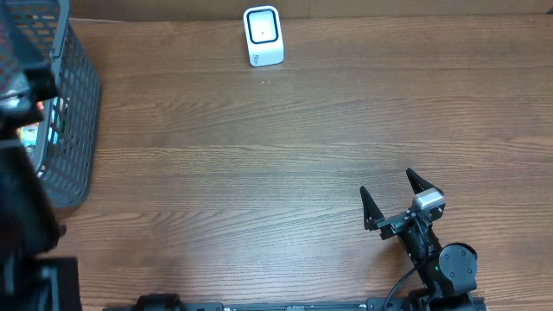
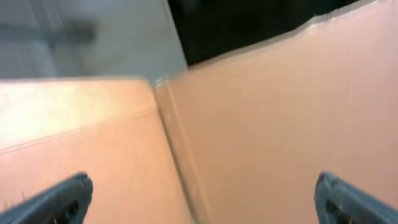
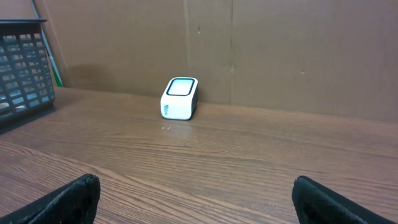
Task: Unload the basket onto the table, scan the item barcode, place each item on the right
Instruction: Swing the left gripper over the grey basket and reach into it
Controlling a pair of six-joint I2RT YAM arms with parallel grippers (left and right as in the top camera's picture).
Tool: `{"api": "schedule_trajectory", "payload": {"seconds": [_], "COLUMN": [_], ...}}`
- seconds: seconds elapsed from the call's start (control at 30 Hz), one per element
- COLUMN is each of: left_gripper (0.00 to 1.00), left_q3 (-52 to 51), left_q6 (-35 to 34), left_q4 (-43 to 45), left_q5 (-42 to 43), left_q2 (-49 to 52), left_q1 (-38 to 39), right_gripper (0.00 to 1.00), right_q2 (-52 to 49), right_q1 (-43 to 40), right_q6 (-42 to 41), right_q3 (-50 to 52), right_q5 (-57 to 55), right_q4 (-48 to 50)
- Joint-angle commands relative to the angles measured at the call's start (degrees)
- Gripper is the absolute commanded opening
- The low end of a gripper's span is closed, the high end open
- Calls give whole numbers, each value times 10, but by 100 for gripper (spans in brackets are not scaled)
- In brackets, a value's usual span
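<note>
The white barcode scanner stands upright at the table's far edge, its dark-rimmed window facing up; in the right wrist view the scanner sits against the cardboard wall. Something teal and white shows through the basket's mesh at the left; no barcode is visible. My right gripper rests open near the front right, far from the scanner, and in its own view the right gripper holds nothing. My left gripper is open and empty, facing blurred cardboard. The left arm is a dark mass over the basket.
A dark grey mesh basket stands at the table's left edge, also seen as the basket in the right wrist view. A brown cardboard wall closes off the back of the wooden table.
</note>
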State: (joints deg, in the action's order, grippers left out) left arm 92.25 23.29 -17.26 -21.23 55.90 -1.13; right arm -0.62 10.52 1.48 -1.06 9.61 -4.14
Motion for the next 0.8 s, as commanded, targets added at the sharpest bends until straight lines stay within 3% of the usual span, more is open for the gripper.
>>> {"api": "schedule_trajectory", "payload": {"seconds": [0.0,0.23,0.37,0.47,0.7,0.77], "left_gripper": [100,100,100,100,100,100], "left_q3": [71,254,362,405,413,413], "left_q6": [-50,-68,-101,-141,-200,-211], "left_q4": [-77,-234,-329,-381,-437,-449], "left_q5": [-45,-33,45,137,373,405], "left_q2": [35,165,243,292,375,396], "left_q1": [4,3,-25,-80,-283,-330], "right_gripper": [100,100,100,100,100,100], "right_q2": [4,4,4,4,4,4], "right_q1": [0,0,0,0,0,0], "right_q6": [-2,-2,-2,-2,-2,-2], "right_q3": [6,6,6,6,6,6], "right_q5": [-3,-3,-3,-3,-3,-3], "right_q4": [2,2,2,2,2,2]}}
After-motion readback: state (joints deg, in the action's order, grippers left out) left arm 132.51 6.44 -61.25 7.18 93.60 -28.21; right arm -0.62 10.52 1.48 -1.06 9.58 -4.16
